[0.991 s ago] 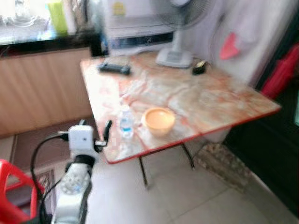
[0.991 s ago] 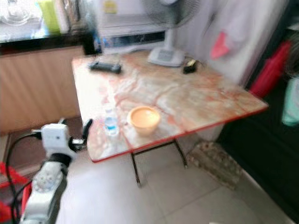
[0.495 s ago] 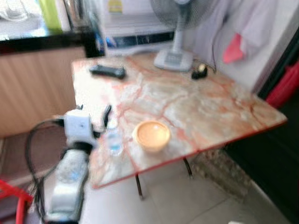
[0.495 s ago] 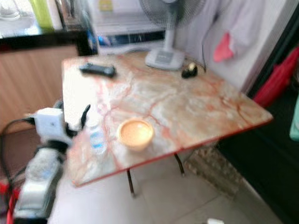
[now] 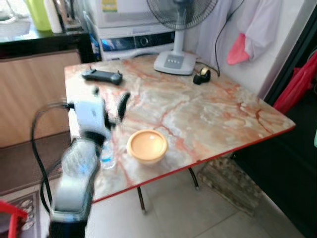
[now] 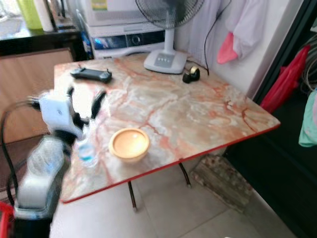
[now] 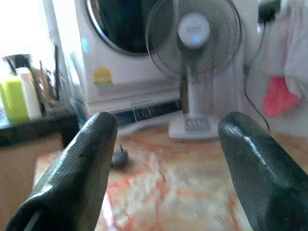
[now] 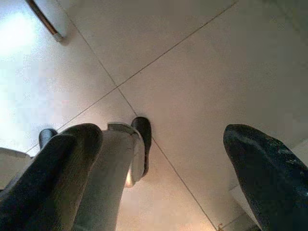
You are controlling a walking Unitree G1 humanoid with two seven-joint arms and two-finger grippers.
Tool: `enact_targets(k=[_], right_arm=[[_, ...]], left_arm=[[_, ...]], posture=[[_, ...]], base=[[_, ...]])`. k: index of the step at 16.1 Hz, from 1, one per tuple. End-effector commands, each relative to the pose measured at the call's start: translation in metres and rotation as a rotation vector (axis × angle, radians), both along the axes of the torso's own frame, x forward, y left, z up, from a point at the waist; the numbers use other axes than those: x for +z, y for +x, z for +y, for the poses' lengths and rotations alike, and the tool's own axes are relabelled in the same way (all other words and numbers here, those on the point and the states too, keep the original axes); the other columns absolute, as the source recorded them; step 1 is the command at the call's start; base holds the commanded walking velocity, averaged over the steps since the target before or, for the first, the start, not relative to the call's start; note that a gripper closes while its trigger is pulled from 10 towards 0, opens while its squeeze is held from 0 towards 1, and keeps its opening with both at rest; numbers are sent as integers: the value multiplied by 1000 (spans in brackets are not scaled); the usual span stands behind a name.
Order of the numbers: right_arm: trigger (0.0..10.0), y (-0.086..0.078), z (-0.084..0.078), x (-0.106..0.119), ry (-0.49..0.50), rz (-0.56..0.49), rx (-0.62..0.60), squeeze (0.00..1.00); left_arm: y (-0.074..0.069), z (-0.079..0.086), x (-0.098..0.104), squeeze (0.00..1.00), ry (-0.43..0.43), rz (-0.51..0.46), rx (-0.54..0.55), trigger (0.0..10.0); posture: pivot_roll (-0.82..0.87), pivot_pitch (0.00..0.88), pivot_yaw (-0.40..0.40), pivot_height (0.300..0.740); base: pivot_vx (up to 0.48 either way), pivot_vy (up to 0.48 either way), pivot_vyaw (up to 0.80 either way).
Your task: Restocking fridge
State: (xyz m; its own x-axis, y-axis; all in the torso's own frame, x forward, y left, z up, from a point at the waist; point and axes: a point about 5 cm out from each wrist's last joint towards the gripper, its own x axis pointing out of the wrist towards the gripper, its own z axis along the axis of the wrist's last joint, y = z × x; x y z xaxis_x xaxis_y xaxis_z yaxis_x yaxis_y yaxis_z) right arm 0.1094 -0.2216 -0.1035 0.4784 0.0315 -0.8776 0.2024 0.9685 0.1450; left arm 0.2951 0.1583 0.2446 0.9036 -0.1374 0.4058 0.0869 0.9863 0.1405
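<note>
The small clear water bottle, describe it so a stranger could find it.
Start at the marble-patterned folding table with the red edge. Near its front left corner stands the small clear plastic water bottle beside a round orange bowl; it alone is transparent and upright, with a blue label.

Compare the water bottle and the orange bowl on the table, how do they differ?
The water bottle is clear, narrow and upright; the orange bowl is opaque, wide and low. The bottle is partly hidden behind the left gripper; the bowl sits in full view. Both stand near the table's front edge.
</note>
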Motion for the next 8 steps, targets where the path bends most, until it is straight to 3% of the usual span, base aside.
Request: enact_targets(k=[1, 3, 5, 7, 8], right_arm=[[10000, 0, 0, 0, -3, 3, -4, 0], [10000, 0, 1, 0, -2, 5, 5, 0], [10000, 1, 3, -1, 3, 5, 6, 0], [10000, 1, 5, -1, 11, 7, 12, 0], [10000, 1, 5, -1, 12, 6, 13, 0]], left_arm=[[0, 1, 20, 0, -6, -16, 2, 10000], [10, 10, 25, 0, 12, 117, 18, 10000], [16, 18, 18, 0, 63, 323, 11, 10000], [21, 23, 16, 0, 111, 446, -15, 10000], [24, 25, 14, 0, 81, 488, -23, 10000]], posture=[[137, 0, -43, 740], [142, 0, -33, 740], [149, 0, -28, 740], [147, 0, -20, 740], [143, 0, -15, 740]], base=[[0, 0, 0], [0, 0, 0], [0, 0, 0], [0, 0, 0], [0, 0, 0]])
